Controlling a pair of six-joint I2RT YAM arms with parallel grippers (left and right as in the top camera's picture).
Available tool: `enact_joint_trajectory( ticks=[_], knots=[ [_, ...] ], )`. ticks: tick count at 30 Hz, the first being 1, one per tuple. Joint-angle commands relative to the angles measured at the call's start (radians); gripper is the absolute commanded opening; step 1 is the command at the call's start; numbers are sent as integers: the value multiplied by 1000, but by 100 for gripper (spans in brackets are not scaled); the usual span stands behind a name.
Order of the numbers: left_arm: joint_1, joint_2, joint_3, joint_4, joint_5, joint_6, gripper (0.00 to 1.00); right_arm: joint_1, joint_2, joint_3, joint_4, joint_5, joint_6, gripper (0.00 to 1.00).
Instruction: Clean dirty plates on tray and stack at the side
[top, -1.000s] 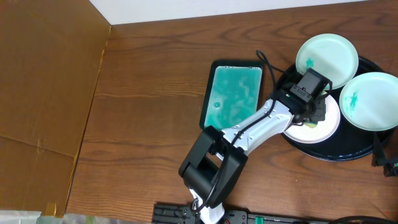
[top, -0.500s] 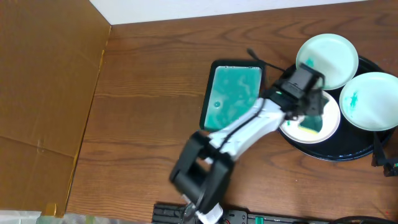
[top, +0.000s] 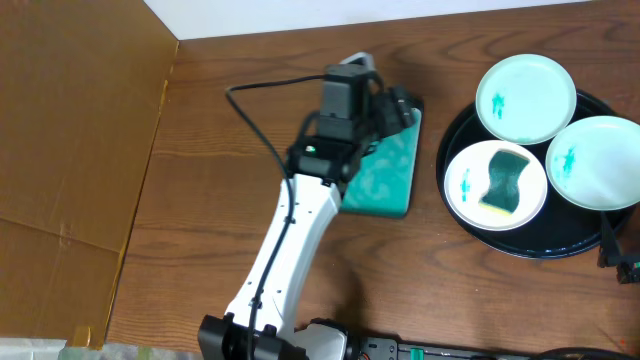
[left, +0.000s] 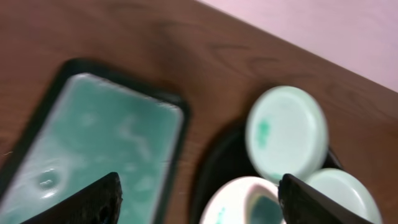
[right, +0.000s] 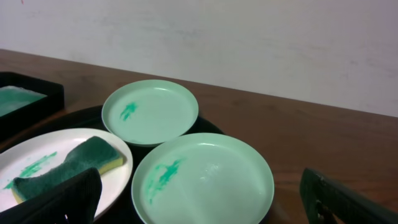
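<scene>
Hovering over the teal tray (top: 385, 175), left hand (left: 199, 179) spread, seemingly empty, sponge (top: 503, 183) flat on one plate (top: 462, 192), long axis front-to-back

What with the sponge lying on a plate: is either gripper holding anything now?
Left gripper: open, holding nothing.
Right gripper: open, holding nothing.

table (top: 230, 130): matt wood grain | tray (top: 532, 248): glossy black | plates (top: 525, 97): smooth | sponge (top: 500, 182): rough green

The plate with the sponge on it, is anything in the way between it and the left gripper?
Nothing tall. The left gripper hangs open over the teal tray. Only bare table and the low rim of the black tray lie between it and that plate. The sponge sits on the plate itself.
</scene>
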Motion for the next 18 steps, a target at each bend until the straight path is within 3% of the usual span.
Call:
enact_joint_trajectory(
  ticks=[1, 6, 12, 14, 16, 18],
  knots=[
    [67, 6, 1, -42, -8, 16, 83, -5, -4, -1, 1, 7, -11, 99],
    [103, 6, 1, -80, -8, 16, 83, -5, -4, -1, 200, -31, -9, 99],
    [103, 6, 1, -92, -8, 16, 83, -5, -4, 3, 789, -73, -10, 99],
    [103, 6, 1, -105, -8, 16, 83, -5, -2, 34, 890, -74, -10, 99],
    [103, 6, 1, -113, -8, 16, 83, -5, 11, 121, 844, -92, -10, 99],
    [103, 6, 1, -115, -8, 16, 83, -5, 50, 278, 590, -121, -10, 99]
  ],
)
